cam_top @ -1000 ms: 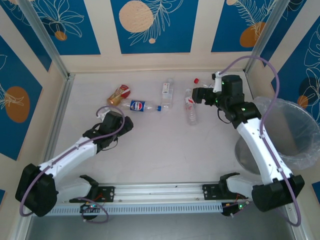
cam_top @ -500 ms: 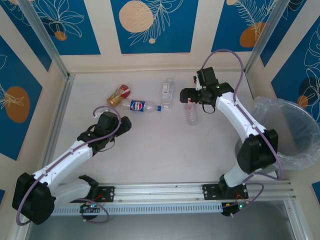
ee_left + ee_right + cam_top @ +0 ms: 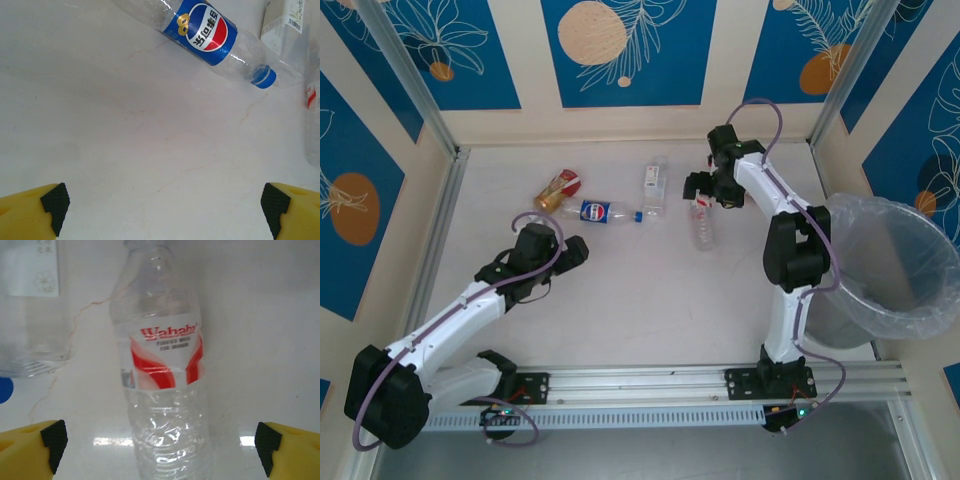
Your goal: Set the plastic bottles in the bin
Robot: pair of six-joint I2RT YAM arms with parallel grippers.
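Note:
Several plastic bottles lie at the far side of the table: a brown-orange one (image 3: pixel 560 188), a blue-label Pepsi bottle (image 3: pixel 605 212) (image 3: pixel 210 30), a clear white-label bottle (image 3: pixel 655 185) (image 3: pixel 35 305) and a clear red-label Wahaha bottle (image 3: pixel 704 225) (image 3: pixel 162 370). My right gripper (image 3: pixel 699 192) (image 3: pixel 160 450) is open and hangs over the Wahaha bottle, which lies on the table below the fingers. My left gripper (image 3: pixel 568 252) (image 3: pixel 165 210) is open above bare table, just short of the Pepsi bottle. The bin (image 3: pixel 898 262), lined with a clear bag, stands at the right edge.
Blue-patterned walls and metal posts close in the back and both sides. A rail (image 3: pixel 640 385) runs along the near edge between the arm bases. The right arm stretches up from its base beside the bin.
My right arm was already at the far side and has come down, and its gripper now sits over the Wahaha bottle. The left arm has hardly moved.

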